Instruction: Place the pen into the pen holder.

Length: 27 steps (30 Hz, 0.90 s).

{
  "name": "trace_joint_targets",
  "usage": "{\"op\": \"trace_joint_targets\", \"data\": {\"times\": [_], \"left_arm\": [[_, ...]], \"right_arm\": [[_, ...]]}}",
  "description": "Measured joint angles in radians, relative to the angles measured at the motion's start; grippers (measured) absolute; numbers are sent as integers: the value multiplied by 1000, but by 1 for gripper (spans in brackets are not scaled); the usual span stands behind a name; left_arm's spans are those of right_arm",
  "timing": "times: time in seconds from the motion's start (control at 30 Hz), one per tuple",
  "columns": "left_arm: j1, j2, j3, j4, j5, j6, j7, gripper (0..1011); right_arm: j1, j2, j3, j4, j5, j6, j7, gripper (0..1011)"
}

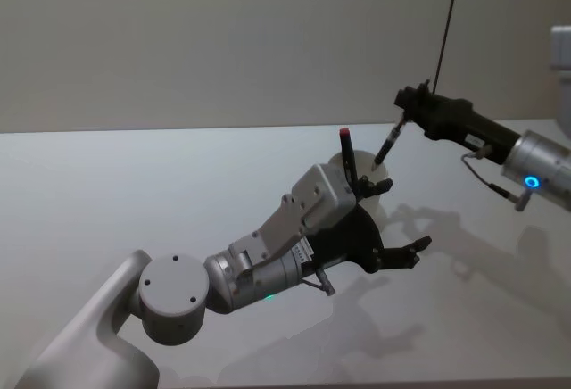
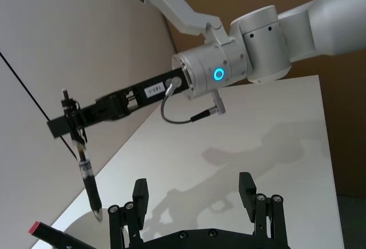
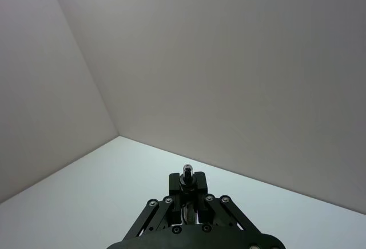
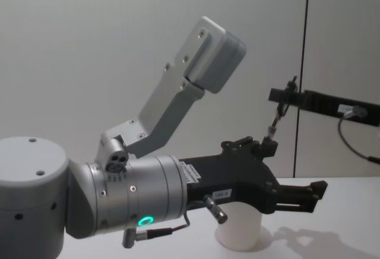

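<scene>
Pen (image 1: 390, 143) in right gripper (image 1: 406, 121) jaws

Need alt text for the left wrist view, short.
The right claw, reaching in from the right arm, holds a black pen hanging tip-down above the rim of the white pen holder. A red-capped pen already leans in the holder, and the left claw is open in the foreground over the white table.

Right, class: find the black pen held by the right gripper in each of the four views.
Head view: black pen right of centre, tilted above the pen holder.
Left wrist view: left side, hanging tip-down.
Right wrist view: bottom centre, end-on between the jaws.
Chest view: right side.
Shared landmark: the right gripper clamping it.
</scene>
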Motion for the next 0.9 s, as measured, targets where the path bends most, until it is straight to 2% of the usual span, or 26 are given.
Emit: {"op": "trace_joint_targets", "data": {"times": [0.37,0.5,0.53,0.6,0.63,0.7,0.9], "left_arm": [[0,0,0,0,0,0,0,1004],[0,0,0,0,0,0,0,1004],[0,0,0,0,0,0,0,1004],[0,0,0,0,0,0,0,1004],[0,0,0,0,0,0,0,1004],[0,0,0,0,0,0,0,1004],[0,0,0,0,0,0,0,1004]], "right_arm": [[42,-30,-42,96,-19,-47,-3,131],[55,-40,-56,127,-28,-64,-7,170],[57,-42,-58,131,-30,-67,-8,230],[60,-44,-62,140,-33,-71,-10,269],[64,-47,-66,148,-35,-76,-12,327],[66,-49,-69,154,-35,-79,-13,357],[72,-55,-78,168,-34,-91,-19,568]]}}
